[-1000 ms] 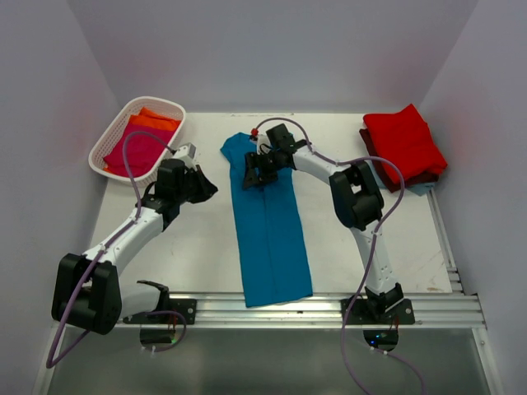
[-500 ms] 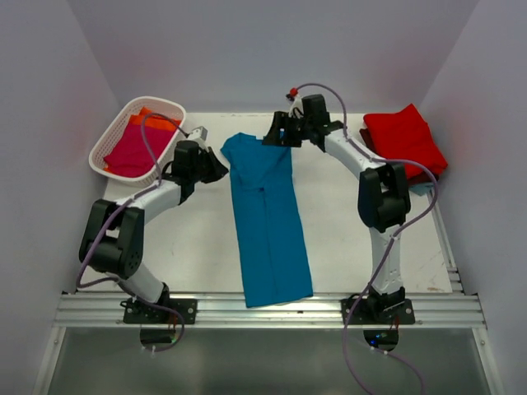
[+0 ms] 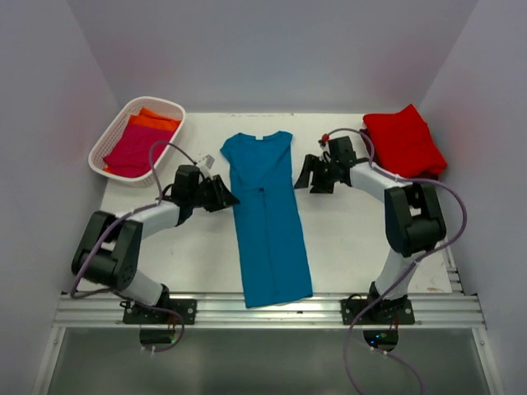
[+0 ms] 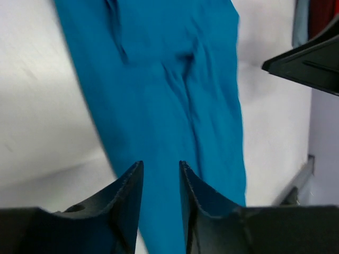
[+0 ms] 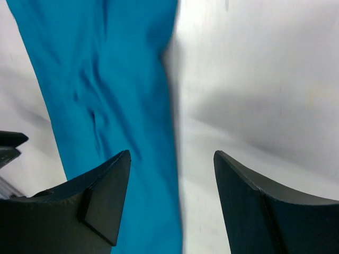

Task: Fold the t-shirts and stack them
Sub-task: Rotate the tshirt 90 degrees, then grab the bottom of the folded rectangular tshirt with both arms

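Table [image 3: 354,239]: biggest change is on it. The teal t-shirt [image 3: 268,222] now lies fully uncovered down the middle, a long narrow strip w/ both sleeves turned in, collar at the far end, hem near the front rail. A sec ago the right arm sat over its upper part and the far-right shoulder looked bunched; now the top edge is squared and flat, w/ a soft crease running lengthwise.

Arms next. The right arm has come off the cloth, swung past the far-right corner and moved over bare table just right of the shirt. The left arm has come away from the basket [image 3: 111,136] side and in to the shirt's left edge.

Grippers: right gripper [image 3: 306,174] stands w/ jaws spread wide, nothing between, cloth edge just beside it in the wrist view [image 5: 172,154]. Left gripper [image 3: 224,197] was pressed together and is parting; the wrist view [image 4: 160,166] shows only a narrow gap, teal cloth below it, nothing pinched.

Meaning, as a judgement: lengthwise fold looks done and smoothed. Both grippers flank the upper half, so the next step is prob. the crosswise fold, each taking a side edge. Left jaws likely need more gap before they can take the edge.

Rest looks unchanged: red t-shirt [image 3: 403,140] tops the folded stack at far right; magenta t-shirt [image 3: 132,150] and orange t-shirt [image 3: 152,122] wait in the basket.
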Robot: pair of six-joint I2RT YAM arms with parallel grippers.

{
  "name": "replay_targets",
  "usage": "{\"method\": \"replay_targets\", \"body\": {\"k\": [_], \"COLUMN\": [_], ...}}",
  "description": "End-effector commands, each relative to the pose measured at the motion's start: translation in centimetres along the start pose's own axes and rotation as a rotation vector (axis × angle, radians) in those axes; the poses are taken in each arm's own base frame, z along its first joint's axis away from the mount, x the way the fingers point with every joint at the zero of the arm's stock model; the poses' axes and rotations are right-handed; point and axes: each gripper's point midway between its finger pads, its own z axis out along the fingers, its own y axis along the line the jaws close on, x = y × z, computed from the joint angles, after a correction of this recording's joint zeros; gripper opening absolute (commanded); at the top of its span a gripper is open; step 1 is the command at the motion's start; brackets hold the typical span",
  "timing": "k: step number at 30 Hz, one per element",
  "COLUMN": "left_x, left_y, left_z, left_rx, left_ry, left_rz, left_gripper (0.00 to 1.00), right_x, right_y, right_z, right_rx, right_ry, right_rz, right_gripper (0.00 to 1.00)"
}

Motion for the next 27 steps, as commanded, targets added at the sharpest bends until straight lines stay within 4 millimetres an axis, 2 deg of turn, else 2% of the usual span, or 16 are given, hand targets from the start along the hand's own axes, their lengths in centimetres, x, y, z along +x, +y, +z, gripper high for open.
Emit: {"method": "replay_targets", "body": {"k": [1,3,4,5,6,7,9,10,12,13,15,16,19,27], "left_x": [4.7,8.8,10.1,12.9,14.6,15.8,18.1,18.8,20.6,21.5,22.9,24.2,26.5,29.2], "left_y": [-5.1,-4.3,-6.0,-4.8,-4.7,-5.2,-3.7,-4.2,-3.4,-3.7,-2.9,-2.8,-2.0,-1.8], "left_z": [-4.3,-5.8,-7.0,-7.8,-8.6,-9.6,-10.9,-11.6,-12.3,-12.7,-13.0,-13.2,-13.4,-13.2], "left_rx": [0.146,0.098,0.148,0.111,0.103,0.121,0.053,0.069,0.039,0.048,0.006,-0.008,-0.047,-0.068], "left_ry": [0.079,0.166,0.176,0.242,0.285,0.304,0.361,0.365,0.406,0.427,0.462,0.506,0.582,0.669], "left_rz": [0.057,0.026,0.056,-0.005,-0.022,-0.014,-0.064,-0.057,-0.119,-0.115,-0.133,-0.115,-0.093,-0.072], "left_gripper": [0.39,0.46,0.49,0.55,0.56,0.57,0.60,0.61,0.63,0.64,0.65,0.65,0.65,0.65], "right_x": [3.3,5.7,7.4,9.4,10.7,12.2,15.1,17.7,19.6,21.6,23.0,24.5,26.3,29.4], "right_y": [1.9,1.9,1.5,1.6,1.4,1.2,1.3,0.9,1.1,0.9,1.1,0.9,0.5,-0.5], "right_z": [-4.5,-5.7,-6.1,-7.1,-7.4,-8.0,-8.7,-8.7,-9.1,-9.3,-9.6,-9.9,-10.6,-12.0], "right_rx": [-0.091,-0.106,-0.092,-0.099,-0.095,-0.083,-0.082,-0.070,-0.073,-0.066,-0.074,-0.085,-0.072,-0.067], "right_ry": [-0.061,-0.041,-0.006,0.011,0.031,0.066,0.109,0.171,0.210,0.262,0.292,0.329,0.373,0.455], "right_rz": [-0.009,-0.018,-0.014,-0.030,-0.031,-0.026,-0.027,-0.028,-0.021,-0.020,0.003,0.012,0.031,0.073], "right_gripper": [0.68,0.69,0.69,0.69,0.69,0.69,0.69,0.69,0.69,0.69,0.69,0.69,0.69,0.68]}}
